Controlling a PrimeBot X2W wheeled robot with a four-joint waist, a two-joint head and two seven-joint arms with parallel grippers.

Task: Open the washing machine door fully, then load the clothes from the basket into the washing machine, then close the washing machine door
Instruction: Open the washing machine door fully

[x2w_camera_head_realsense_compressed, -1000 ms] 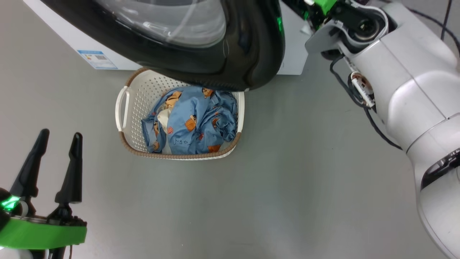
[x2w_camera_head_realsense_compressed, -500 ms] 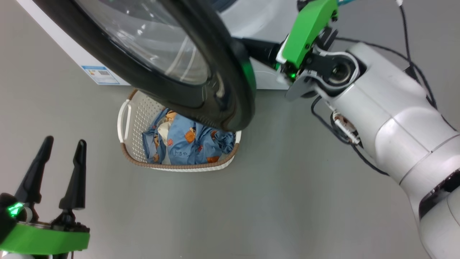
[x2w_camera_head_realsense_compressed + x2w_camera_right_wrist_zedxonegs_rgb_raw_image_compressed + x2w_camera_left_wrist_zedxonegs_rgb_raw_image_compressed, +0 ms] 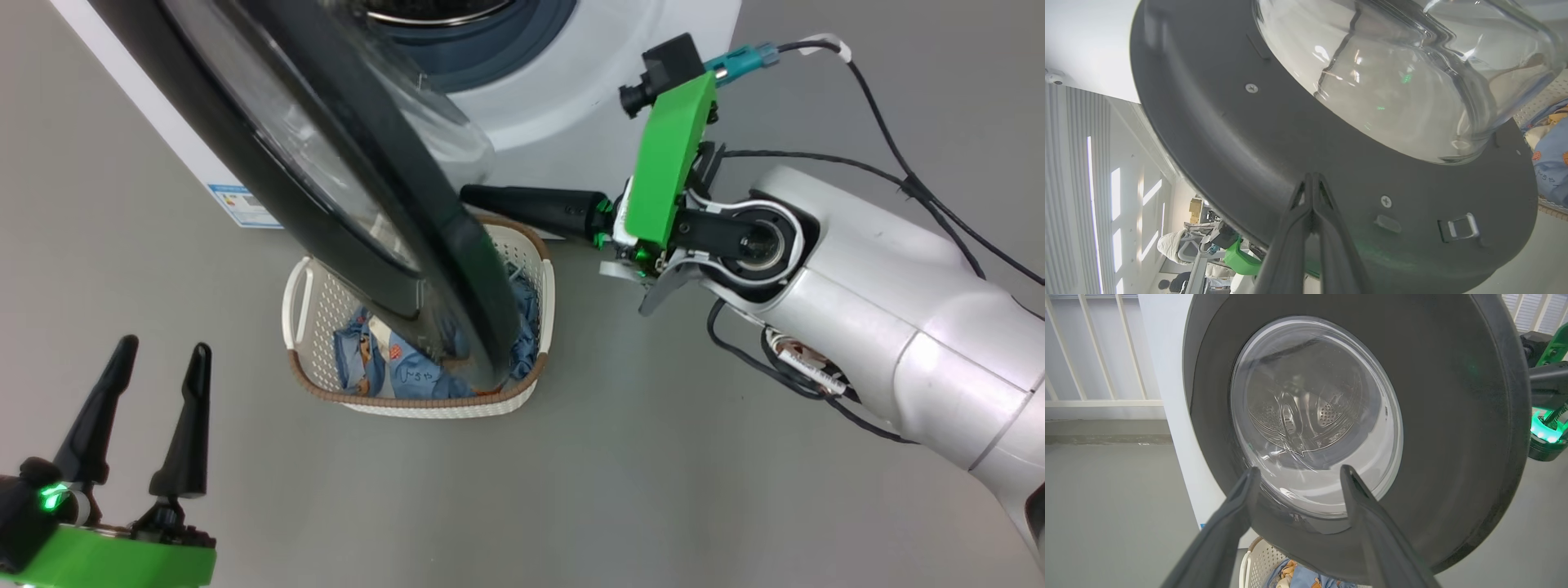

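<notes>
- One left gripper (image 3: 163,349) is seen at the lower left of the head view. Its two dark fingers are spread wide with nothing between them, and it is kept well apart from the basket.
- In the left wrist view the same left gripper (image 3: 1299,470) is pointed at the outer face of the washing machine door (image 3: 1453,416), with the clear glass framed between the parted fingers.
- One blue label sticker (image 3: 237,204) is shown on the white cabinet, left of centre.
- One basket (image 3: 326,302) is set on the grey floor (image 3: 653,490) at the middle of the head view, just in front of the machine. One white handle (image 3: 295,302) is visible on its left side.
- One heap of clothes (image 3: 412,377), light blue with orange-brown figures, is held inside the basket and is partly covered by the door.
- One washing machine door (image 3: 457,269) is swung out from the upper left, its black rim hanging over the basket.
- One washing machine (image 3: 555,106) is placed at the top centre, its drum opening uncovered.
- One right gripper (image 3: 473,196) is reached in from the right, its two fingers pressed together and pinching nothing.
- In the right wrist view the right gripper (image 3: 1312,176) is set right at the inner black face of the door (image 3: 1229,134), below the glass bowl.
</notes>
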